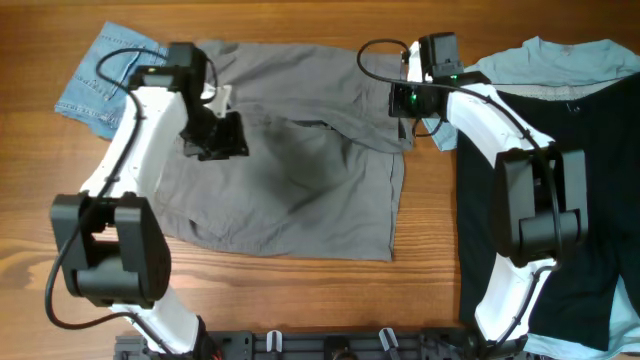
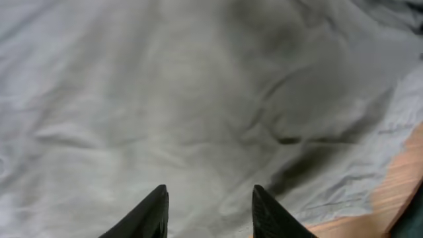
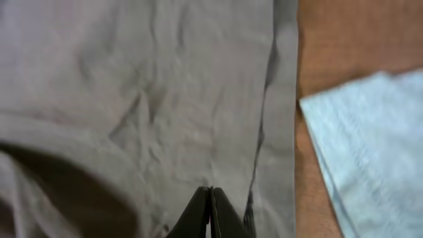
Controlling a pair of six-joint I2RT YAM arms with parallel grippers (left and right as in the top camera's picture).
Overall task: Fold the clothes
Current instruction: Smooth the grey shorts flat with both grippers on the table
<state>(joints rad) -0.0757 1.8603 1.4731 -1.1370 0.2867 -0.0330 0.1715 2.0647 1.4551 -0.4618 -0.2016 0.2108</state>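
The large grey shorts (image 1: 300, 170) lie spread flat on the middle of the wooden table (image 1: 300, 300). My left gripper (image 1: 222, 135) hovers open over their left part, and grey cloth (image 2: 198, 99) fills the left wrist view, with nothing between the fingers (image 2: 208, 195). My right gripper (image 1: 407, 110) is shut over the shorts' right edge. The right wrist view shows its closed tips (image 3: 211, 192) beside the hem seam (image 3: 264, 132), with no cloth seen between them.
Small blue denim shorts (image 1: 100, 85) lie at the back left, partly under the grey shorts. A light-blue T-shirt (image 1: 560, 65) lies at the back right and also shows in the right wrist view (image 3: 370, 145). A black garment (image 1: 590, 200) covers the right side.
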